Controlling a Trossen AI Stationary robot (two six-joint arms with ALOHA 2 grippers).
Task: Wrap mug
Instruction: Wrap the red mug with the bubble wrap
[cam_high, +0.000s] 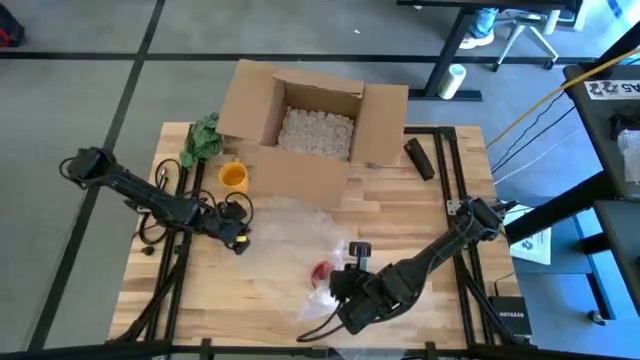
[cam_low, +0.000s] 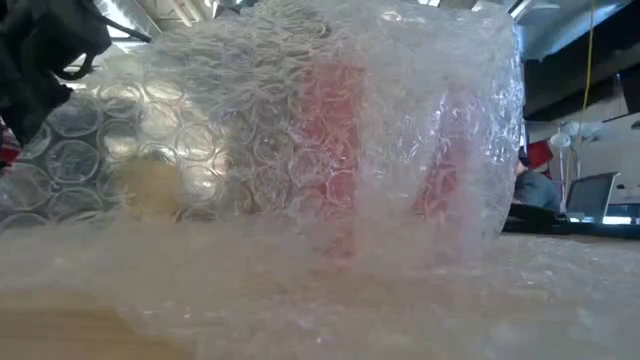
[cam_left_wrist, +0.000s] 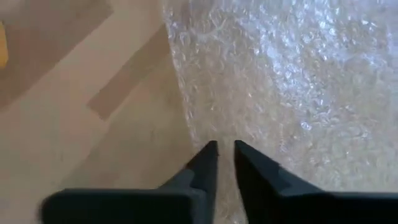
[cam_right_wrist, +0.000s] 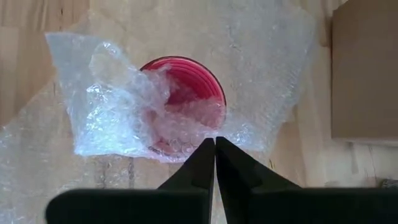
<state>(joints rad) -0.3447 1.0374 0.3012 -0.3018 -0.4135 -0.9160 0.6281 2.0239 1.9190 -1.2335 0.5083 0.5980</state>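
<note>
Nearest the front edge of the wooden tabletop (cam_high: 280, 290), the right pincer (cam_high: 345, 290) is hovering just to the right of the red mug (cam_high: 321, 271), its fingers pressed together with nothing visible between the tips; in the right wrist view the right pincer (cam_right_wrist: 215, 144) is pointing at the near rim of the mug (cam_right_wrist: 186, 74). The mug is standing upright on a sheet of bubble wrap (cam_high: 290, 235), mouth up, and one corner of the bubble wrap (cam_right_wrist: 118, 99) is lying folded over the rim and partly into the opening. In the low view the wrap (cam_low: 330, 130) is filling almost the whole field, with the red of the mug (cam_low: 330, 150) showing blurred through it.

Farther back and to the left, the left pincer (cam_high: 238, 240) is resting at the left edge of the sheet; in the left wrist view the left pincer (cam_left_wrist: 225, 149) is showing its fingers nearly together with a narrow gap, right at the border of the wrap (cam_left_wrist: 280, 81) on the bare wood, and whether they are pinching the film cannot be told.

Beyond it, a small yellow cup (cam_high: 233, 176) is standing near a green cloth (cam_high: 203, 138). At the far side, an open cardboard box (cam_high: 315, 125) is holding pale packing filler, and a dark object (cam_high: 419, 158) is lying just right of the box
</note>
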